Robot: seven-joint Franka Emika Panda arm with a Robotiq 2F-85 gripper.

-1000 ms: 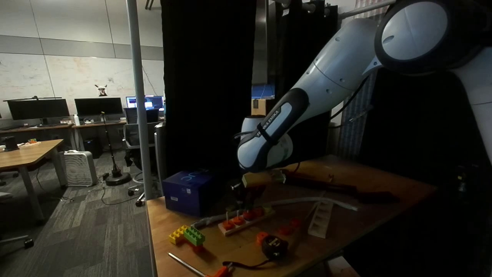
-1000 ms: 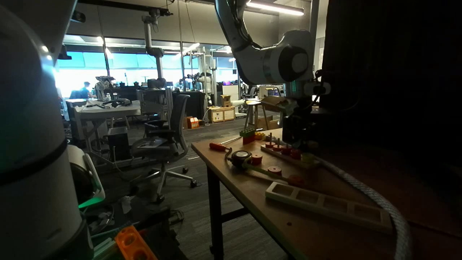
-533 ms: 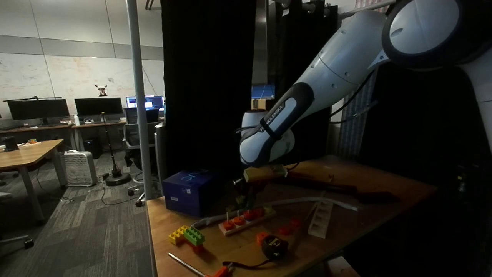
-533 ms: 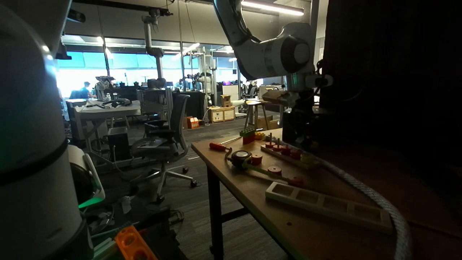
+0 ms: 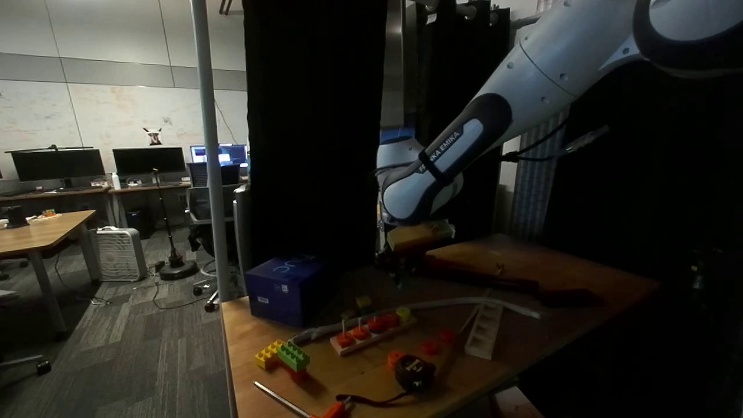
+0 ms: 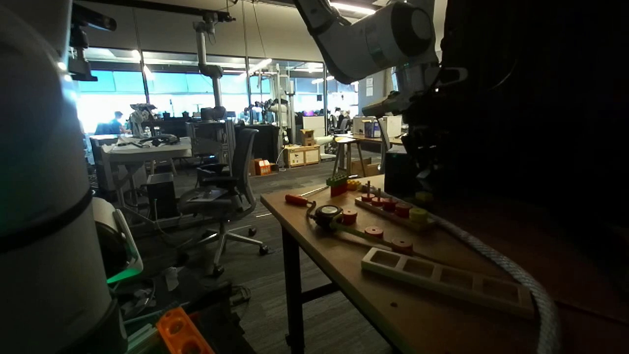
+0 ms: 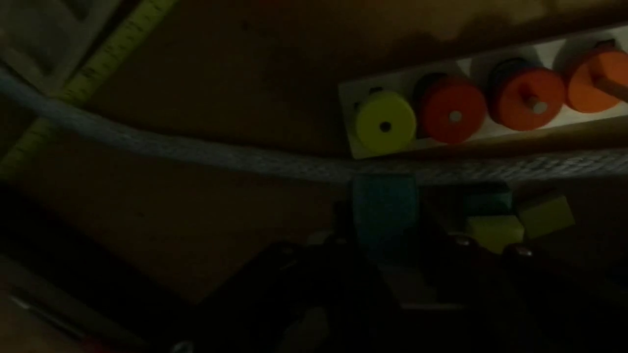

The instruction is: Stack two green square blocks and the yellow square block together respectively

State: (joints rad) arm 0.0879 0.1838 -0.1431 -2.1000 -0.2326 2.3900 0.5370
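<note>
"One green block [image 7: 385, 203], pinched in the claw [image 7: 386, 220]?"

"Yes, up off the table [image 5: 331, 371]. Stacking unfinished, I'd guess; next, probably: over to the yellow blocks [image 7: 494, 235], square up, lower, release."

"Text?"

"'NKA EMIKA' on the arm [image 5: 522, 81], strap [image 5: 432, 167] across the start; blue box [image 5: 276, 296] lettering unclear."

Dim table [image 6: 442, 327], glaring windows [image 6: 172, 101] beyond
</note>
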